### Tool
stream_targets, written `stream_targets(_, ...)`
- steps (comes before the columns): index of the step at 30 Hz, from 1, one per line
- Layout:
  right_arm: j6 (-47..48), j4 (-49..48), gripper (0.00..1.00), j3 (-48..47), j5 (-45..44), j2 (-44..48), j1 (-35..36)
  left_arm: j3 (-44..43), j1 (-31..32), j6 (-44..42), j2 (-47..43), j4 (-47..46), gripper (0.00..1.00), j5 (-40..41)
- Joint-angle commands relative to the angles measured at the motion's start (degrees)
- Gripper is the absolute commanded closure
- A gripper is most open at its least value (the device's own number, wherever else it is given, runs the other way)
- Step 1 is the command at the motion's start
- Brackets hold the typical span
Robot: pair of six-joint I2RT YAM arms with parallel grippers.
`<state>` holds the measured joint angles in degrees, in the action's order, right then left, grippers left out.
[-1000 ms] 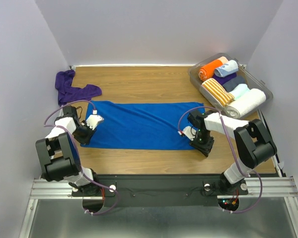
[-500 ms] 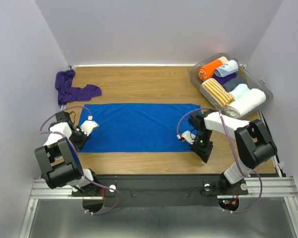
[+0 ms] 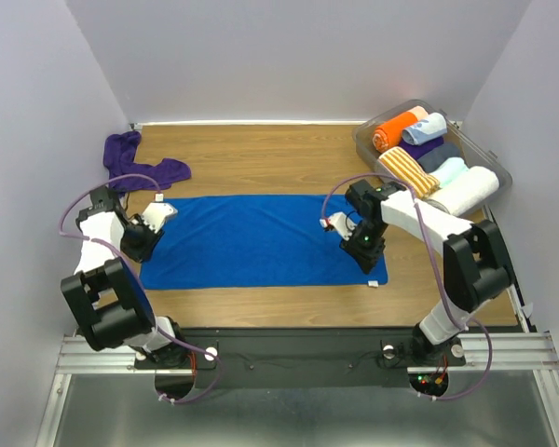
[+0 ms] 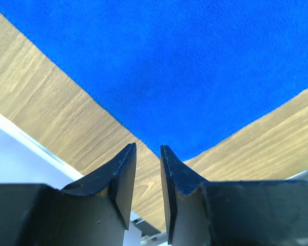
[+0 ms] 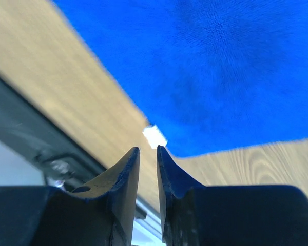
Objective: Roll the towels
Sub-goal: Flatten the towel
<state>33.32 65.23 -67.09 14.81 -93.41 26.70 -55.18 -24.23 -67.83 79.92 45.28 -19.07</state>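
Observation:
The royal blue towel (image 3: 261, 240) lies flat as a long strip across the middle of the wooden table. It also fills the left wrist view (image 4: 195, 66) and the right wrist view (image 5: 220, 72). The dark purple towel (image 3: 135, 168) sits crumpled at the back left corner. My left gripper (image 3: 142, 253) (image 4: 148, 147) hovers over the blue towel's near left corner, open by a narrow gap with nothing in it. My right gripper (image 3: 369, 264) (image 5: 147, 148) hovers above the near right corner, just short of the white tag (image 5: 155, 136), also narrowly open and holding nothing.
A clear bin (image 3: 361, 144) at the back right holds several rolled towels, among them orange, pale blue, striped and white ones. Walls close the table on the left, right and back. The black rail with the arm bases (image 3: 289, 358) runs along the near edge.
Both grippers have lifted off the blue towel's near corners and drawn back. The towel has slid a little toward the near edge and lies flatter.

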Motion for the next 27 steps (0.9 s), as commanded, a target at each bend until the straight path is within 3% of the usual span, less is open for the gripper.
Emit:
stream_targets(1,-1.24,-6.68,0.75,4.68,-4.34,-3.1,0.2,1.38,-0.21,3.05,2.6,-2.73,0.63,-1.32)
stream_targets(11,0.87,-8.37,0.75,13.29,-6.98,-2.57,0.2,9.38,-0.12,2.18,5.16,-9.15,0.64,1.93)
stream_targets(18,1.49,-7.4,0.72,14.72,-8.31,0.77,0.28,7.99,-0.91,0.95,4.46,-7.75,0.64,2.9)
stream_targets(21,-0.18,-6.44,0.57,8.22,-6.73,2.52,0.2,1.67,-1.44,0.6,5.07,-3.28,0.63,-2.1)
stream_targets(22,-0.62,-6.17,0.44,3.33,-5.59,2.79,0.11,-0.35,-1.44,0.42,5.51,-0.13,0.63,-3.76)
stream_targets(24,-2.11,-5.99,0.36,-2.14,-2.79,3.14,-1.03,-6.85,-1.44,0.94,5.95,2.44,0.59,-8.86)
stream_targets(26,-3.17,-5.91,0.22,-10.4,-0.67,2.36,-3.3,-13.16,-1.44,2.69,6.3,4.12,0.52,-13.86)
stream_targets(27,-4.39,-5.91,0.2,-13.04,1.17,1.22,-4.28,-15.03,-1.52,5.58,6.21,3.86,0.42,-15.28)
